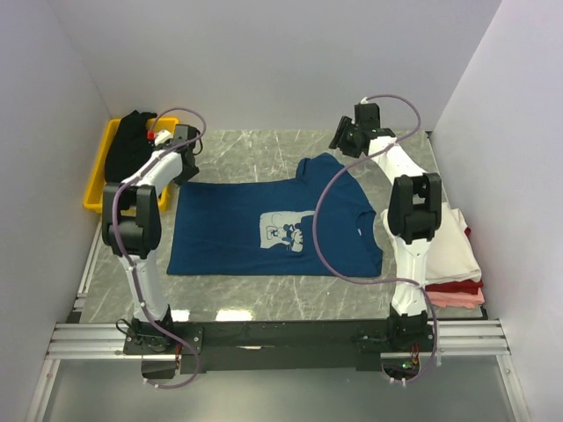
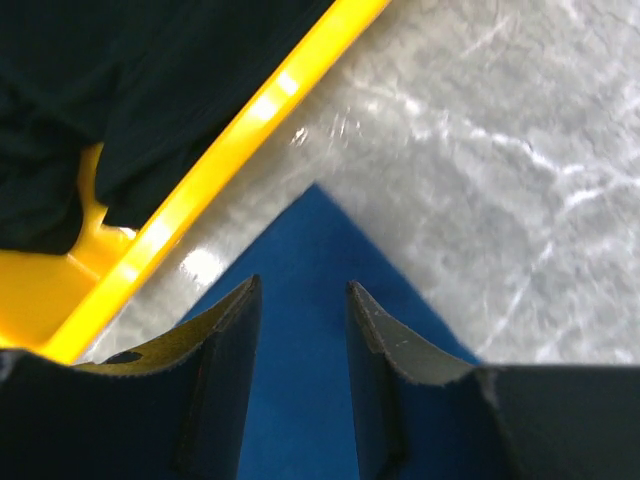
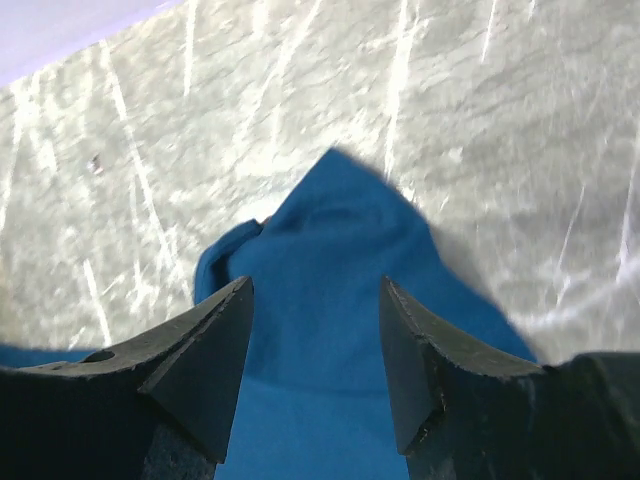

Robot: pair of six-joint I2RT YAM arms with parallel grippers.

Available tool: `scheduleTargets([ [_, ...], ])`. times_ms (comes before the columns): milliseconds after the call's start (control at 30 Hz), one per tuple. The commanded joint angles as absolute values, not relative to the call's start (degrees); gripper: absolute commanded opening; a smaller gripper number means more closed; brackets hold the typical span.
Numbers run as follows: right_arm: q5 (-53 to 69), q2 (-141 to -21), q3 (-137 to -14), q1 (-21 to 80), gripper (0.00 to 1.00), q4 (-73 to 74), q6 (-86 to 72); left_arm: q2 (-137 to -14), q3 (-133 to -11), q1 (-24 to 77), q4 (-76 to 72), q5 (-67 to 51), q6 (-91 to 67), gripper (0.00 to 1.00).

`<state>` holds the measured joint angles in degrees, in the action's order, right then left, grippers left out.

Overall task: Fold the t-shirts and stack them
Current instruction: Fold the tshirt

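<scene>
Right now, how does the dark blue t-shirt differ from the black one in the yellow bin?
The dark blue t-shirt lies spread flat on the table; the black t-shirt sits bunched in the yellow bin. The blue one shows a pale square print; the black shows none. The left gripper and right gripper stand open over the blue one, not the black. Neither is folded.

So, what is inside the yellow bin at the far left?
A black t-shirt lies heaped in the yellow bin. Anything beneath the shirt is covered, so I cannot tell.
</scene>
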<state>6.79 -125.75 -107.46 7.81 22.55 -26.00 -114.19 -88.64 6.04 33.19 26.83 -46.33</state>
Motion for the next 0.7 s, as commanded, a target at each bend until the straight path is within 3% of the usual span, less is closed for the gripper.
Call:
scheduleTargets([
  [0,6.68,-129.02,-112.67,6.68,0.6,23.2,-24.7,-118.1,-95.43,6.24,35.86,30.23,-43.6,0.44],
  [433,11.34,-139.99,-123.64,4.04,0.61,25.31,-25.31,-128.76,-104.67,6.33,39.2,31.29,-45.79,0.43],
  [667,12.13,-145.28,-131.92,3.78,0.63,30.68,-29.17,-129.11,-103.8,6.33,38.24,30.32,-46.05,0.39],
])
